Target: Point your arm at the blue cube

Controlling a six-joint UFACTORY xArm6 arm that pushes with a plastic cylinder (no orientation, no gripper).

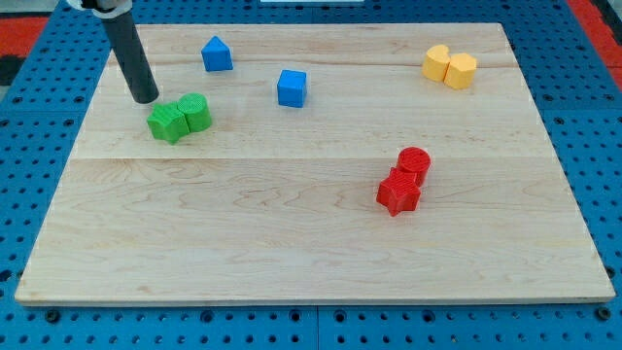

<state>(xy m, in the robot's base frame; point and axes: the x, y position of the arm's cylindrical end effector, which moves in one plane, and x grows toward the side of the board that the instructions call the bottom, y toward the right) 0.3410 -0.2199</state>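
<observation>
Rod bears no gripper, its tip (146, 98) at 10 o'clock beside the green blocks (180, 118); blue cube (292, 87), at 12 o'clock on the surface (292, 233), likely light, rigid, slides easily when nudged flat-faced.

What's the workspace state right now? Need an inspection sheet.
Surface: wooden board, lying flat.
Job's things: blue cube, upper middle, standing apart from other blocks.
Clutter: blue triangular block; green star touching green cylinder; two yellow blocks touching; red cylinder touching red star.
Grippers: none; my tip sits just up-left of the green pair, well to the view's left of the blue cube.
Cables: nothing seen.
Surroundings: blue perforated table.
</observation>
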